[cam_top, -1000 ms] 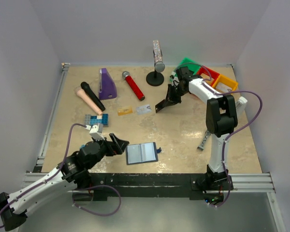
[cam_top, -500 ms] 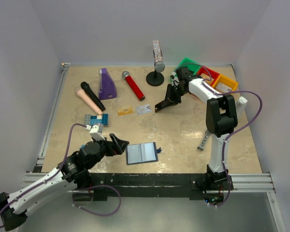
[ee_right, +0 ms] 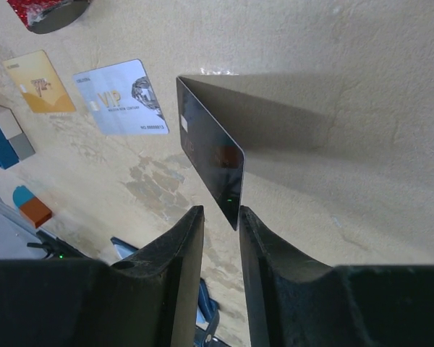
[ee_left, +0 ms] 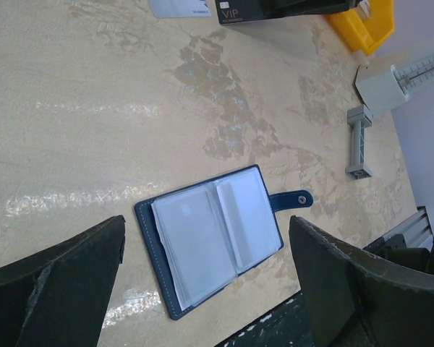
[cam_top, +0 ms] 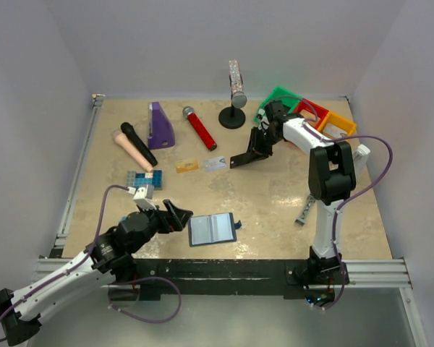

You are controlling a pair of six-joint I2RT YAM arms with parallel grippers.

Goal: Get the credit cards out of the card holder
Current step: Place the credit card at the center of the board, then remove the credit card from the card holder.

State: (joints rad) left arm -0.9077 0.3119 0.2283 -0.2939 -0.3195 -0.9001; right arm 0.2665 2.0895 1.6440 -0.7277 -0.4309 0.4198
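Right tool (ee_right: pixel 220 214), slightly spread, loosely straddles a tilted black card (ee_right: pixel 217 155) beside the silvery card (ee_right: pixel 121 97).

Robot lab test cell, nobody's home

Two robot arms (cam_top: pixel 325 181) bolted to a metal rail (cam_top: pixel 376 271), tabletop (cam_top: pixel 275 210) boxed in by plain white walls (cam_top: pixel 166 43), random props like microphones (cam_top: pixel 200 127) and coloured bins (cam_top: pixel 340 123) lying around.

The right gripper (ee_right: pixel 218 214) has loosened around the black card (ee_right: pixel 208 153).
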